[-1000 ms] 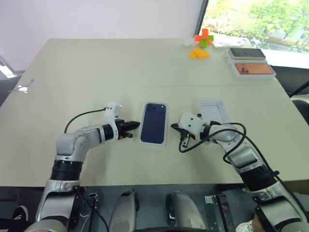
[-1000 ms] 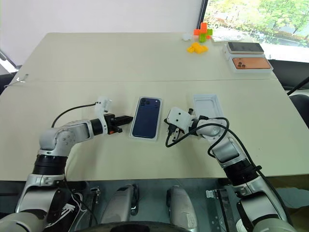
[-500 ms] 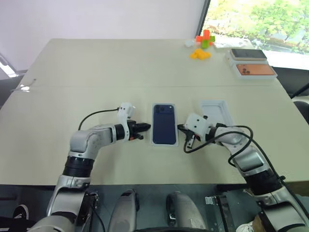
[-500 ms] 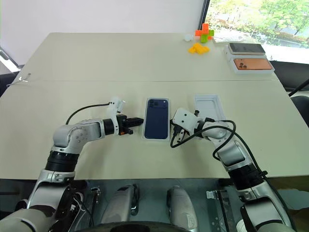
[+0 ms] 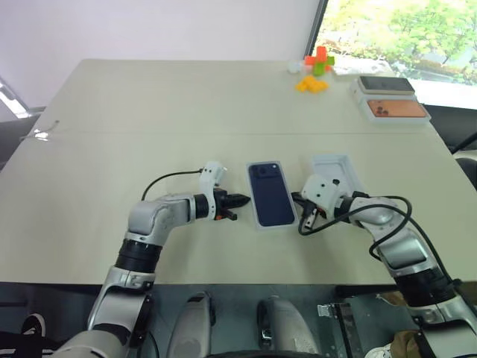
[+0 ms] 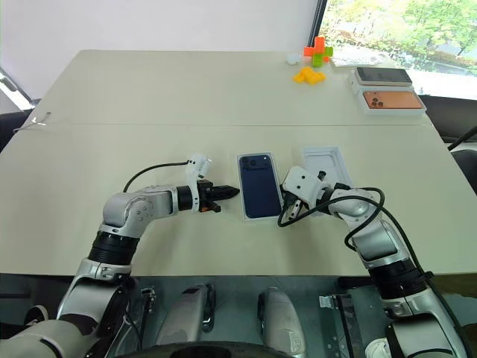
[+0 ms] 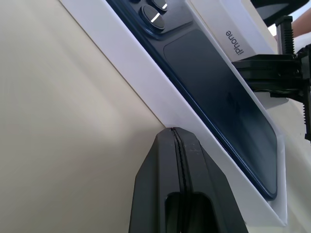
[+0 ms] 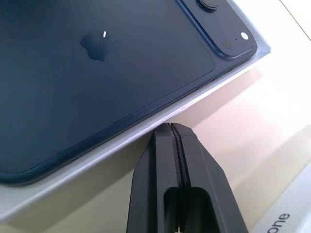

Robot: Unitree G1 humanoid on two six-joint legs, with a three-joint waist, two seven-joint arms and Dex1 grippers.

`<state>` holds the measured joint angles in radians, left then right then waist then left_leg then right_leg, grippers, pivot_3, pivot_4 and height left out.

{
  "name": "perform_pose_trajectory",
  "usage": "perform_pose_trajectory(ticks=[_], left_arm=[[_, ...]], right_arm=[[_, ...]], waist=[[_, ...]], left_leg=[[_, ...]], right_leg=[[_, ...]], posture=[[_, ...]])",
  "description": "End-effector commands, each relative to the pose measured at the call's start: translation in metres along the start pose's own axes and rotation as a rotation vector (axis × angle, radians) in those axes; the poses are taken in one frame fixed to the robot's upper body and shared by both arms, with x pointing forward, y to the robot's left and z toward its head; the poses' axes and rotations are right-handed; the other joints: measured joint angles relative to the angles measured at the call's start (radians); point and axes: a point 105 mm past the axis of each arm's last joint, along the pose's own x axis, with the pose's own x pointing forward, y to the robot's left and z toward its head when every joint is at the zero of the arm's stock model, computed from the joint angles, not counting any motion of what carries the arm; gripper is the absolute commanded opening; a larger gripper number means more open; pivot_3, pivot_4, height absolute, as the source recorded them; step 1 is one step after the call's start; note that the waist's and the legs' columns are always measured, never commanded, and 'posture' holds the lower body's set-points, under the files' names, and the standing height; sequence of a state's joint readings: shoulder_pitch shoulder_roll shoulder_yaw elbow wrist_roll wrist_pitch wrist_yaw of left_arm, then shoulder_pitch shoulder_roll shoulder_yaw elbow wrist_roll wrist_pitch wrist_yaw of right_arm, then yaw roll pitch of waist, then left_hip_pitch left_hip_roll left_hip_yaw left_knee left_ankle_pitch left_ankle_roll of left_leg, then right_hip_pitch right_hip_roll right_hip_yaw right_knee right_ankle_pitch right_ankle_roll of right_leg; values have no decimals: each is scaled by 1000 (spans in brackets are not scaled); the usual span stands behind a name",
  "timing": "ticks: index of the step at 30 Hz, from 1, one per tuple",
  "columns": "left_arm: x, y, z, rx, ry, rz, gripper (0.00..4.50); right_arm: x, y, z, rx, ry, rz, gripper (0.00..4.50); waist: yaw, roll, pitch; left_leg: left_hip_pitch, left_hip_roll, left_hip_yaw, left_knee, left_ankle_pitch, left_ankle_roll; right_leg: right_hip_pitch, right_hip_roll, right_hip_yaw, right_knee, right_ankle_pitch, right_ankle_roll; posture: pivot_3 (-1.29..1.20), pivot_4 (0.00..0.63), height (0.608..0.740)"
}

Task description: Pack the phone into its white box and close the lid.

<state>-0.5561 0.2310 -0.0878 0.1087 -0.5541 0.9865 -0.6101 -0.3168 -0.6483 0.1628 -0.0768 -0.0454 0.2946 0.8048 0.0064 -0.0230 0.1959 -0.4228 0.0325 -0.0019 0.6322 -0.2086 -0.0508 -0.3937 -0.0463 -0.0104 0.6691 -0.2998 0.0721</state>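
Observation:
The dark navy phone (image 5: 271, 194) lies back up in the white box (image 7: 146, 92) at the middle of the table, camera bump at the far end. My left gripper (image 5: 244, 200) is shut, its tip against the box's left rim. Shut as well, my right gripper (image 5: 298, 200) has its tip at the box's right rim (image 8: 87, 160). The lid (image 5: 337, 165) rests white inside up just right of the box, behind my right wrist, and a side of it (image 7: 233, 41) carries printed lettering.
At the far right of the table stand an orange-topped box (image 5: 397, 110) and a dark-topped box (image 5: 384, 84). Coloured blocks (image 5: 313, 71) sit near them. A small cable (image 5: 37, 134) lies at the table's left edge.
Both shut grippers have moved right with the box between them. The box and phone have slid right, ending close beside the lid, which stayed put.

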Motion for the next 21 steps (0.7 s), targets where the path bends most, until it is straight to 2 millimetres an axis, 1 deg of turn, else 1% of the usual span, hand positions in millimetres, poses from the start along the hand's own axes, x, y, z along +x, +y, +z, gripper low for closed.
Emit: perform_pose_trajectory(ticks=[1,7,14,19,21], left_arm=[[10,-16,11,45,-26,-70,21],[11,-17,12,63,-30,-74,21],[16,-12,15,49,-53,-42,21],[19,-18,19,58,-65,-71,21],[21,-22,17,51,-55,-88,21]], right_arm=[[-3,2,17,-33,-55,12,0],[-6,1,14,-29,-39,6,0],[-9,2,11,-15,-26,0,0],[-10,3,12,-13,-26,1,0],[-12,2,10,-19,-17,0,0]], waist=[[1,0,0],[4,0,0],[5,0,0],[4,0,0],[4,0,0]], left_leg=[[0,0,0,0,0,0],[0,0,0,0,0,0],[0,0,0,0,0,0],[0,0,0,0,0,0],[0,0,0,0,0,0]], right_leg=[[0,0,0,0,0,0],[0,0,0,0,0,0],[0,0,0,0,0,0],[0,0,0,0,0,0],[0,0,0,0,0,0]], posture=[[0,150,739],[0,150,739],[0,150,739],[0,150,739],[0,150,739]])
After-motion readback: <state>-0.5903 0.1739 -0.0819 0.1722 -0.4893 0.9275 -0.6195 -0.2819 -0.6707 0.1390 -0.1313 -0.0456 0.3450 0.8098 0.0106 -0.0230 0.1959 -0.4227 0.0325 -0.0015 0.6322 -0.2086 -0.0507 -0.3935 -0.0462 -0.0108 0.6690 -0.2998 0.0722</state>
